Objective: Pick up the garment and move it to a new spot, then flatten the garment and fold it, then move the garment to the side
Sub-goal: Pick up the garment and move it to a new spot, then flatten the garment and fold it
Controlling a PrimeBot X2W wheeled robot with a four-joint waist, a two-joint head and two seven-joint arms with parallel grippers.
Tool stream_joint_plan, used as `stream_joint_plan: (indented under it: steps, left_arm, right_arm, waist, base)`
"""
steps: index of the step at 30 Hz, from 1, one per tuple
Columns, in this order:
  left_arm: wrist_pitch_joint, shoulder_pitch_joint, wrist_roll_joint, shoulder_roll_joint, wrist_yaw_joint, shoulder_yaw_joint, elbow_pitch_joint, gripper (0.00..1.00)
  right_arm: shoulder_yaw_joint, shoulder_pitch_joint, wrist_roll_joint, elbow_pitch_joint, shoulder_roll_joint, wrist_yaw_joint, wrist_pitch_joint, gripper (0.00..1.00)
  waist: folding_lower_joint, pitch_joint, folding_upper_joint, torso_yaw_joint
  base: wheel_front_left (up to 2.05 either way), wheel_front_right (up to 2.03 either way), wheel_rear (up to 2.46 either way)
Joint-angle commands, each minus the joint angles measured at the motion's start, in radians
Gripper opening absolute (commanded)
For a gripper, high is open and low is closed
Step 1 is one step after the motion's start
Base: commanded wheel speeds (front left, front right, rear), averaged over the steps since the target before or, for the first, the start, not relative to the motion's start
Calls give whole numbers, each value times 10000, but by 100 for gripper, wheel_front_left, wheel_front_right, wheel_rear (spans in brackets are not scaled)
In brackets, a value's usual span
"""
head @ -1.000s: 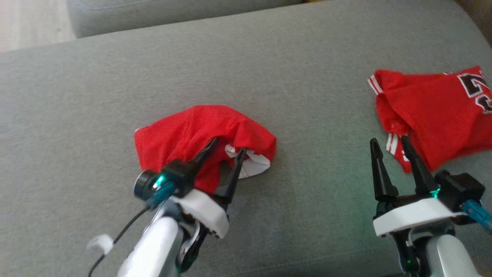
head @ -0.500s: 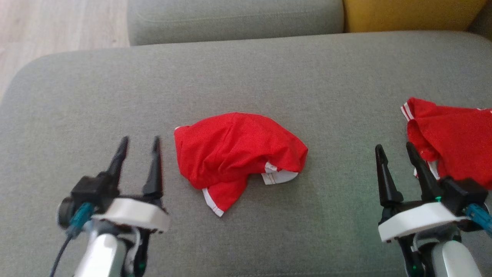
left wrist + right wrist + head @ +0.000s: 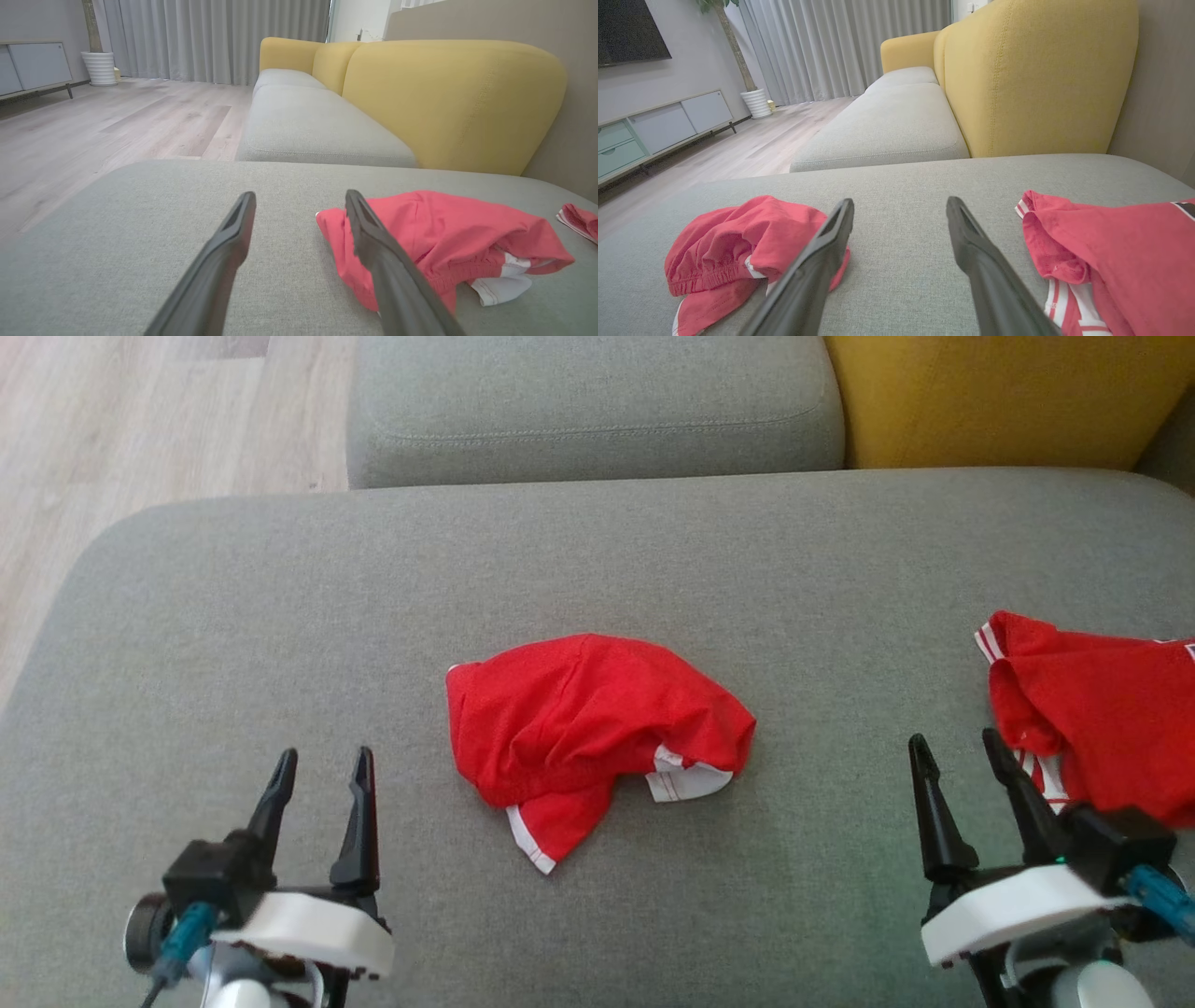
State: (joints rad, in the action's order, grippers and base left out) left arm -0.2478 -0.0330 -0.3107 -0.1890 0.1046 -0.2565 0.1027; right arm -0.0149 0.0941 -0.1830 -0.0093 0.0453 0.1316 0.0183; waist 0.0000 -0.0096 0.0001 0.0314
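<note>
Jaws wide, garment between the two grippers, untouched.

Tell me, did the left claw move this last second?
Yes. The left gripper was over the crumpled red garment; it now sits left of it, apart.

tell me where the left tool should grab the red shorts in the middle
Probably the white-trimmed hem corner of the red shorts, poking out toward the robot: a thin free flap clear of the bunched heap. Come from the near left, where the left tool stands open.
</note>
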Motion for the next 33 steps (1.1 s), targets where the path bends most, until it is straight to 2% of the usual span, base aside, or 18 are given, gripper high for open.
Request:
stream_joint_plan:
  steps: [1, 33]
  left_arm:
    - [-10, 318, 59, -243, -17, 236, -397, 100]
    - [198, 74, 85, -423, 262, -61, -608, 100]
  right_arm:
    - [-166, -181, 36, -444, 49, -9, 44, 100]
    - [-72, -26, -33, -625, 49, -9, 175, 100]
  waist:
    - [0, -59, -1, -24]
    - [0, -33, -1, -78]
  base:
    - [0, 0, 0]
    - [0, 0, 0]
